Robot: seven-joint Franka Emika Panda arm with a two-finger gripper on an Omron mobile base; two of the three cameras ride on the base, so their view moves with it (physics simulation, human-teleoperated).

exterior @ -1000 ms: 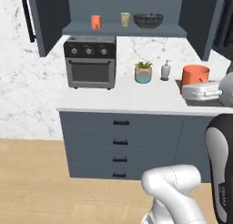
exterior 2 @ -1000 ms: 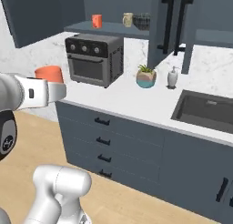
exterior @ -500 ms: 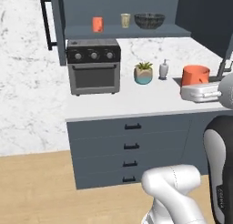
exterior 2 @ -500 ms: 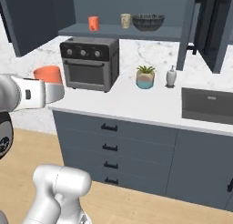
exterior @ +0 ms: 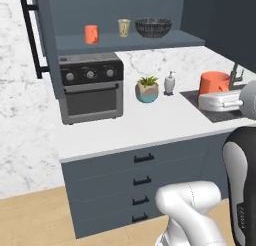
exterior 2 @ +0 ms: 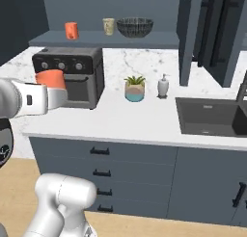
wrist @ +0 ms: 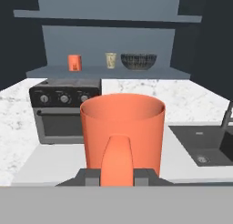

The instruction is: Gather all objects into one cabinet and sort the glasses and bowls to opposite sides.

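- Gripper (wrist: pixel 117 175) grasps an orange cup (wrist: pixel 122 135), carried well short of the cabinet shelf (exterior: pixel 165 41).
- On that shelf already stand a second orange cup (exterior: pixel 91 34), beige cup (exterior: pixel 123 27) and dark bowl (exterior: pixel 153 27) at the right.
- Left to do, by the look of it: deliver the held cup beside the other cups.

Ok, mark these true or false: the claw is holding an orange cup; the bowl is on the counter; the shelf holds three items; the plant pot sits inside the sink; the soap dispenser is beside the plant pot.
1. The claw is holding an orange cup: true.
2. The bowl is on the counter: false, it sits on the cabinet shelf.
3. The shelf holds three items: true, a second orange cup, a beige cup and the bowl.
4. The plant pot sits inside the sink: false, it stands on the counter.
5. The soap dispenser is beside the plant pot: true.
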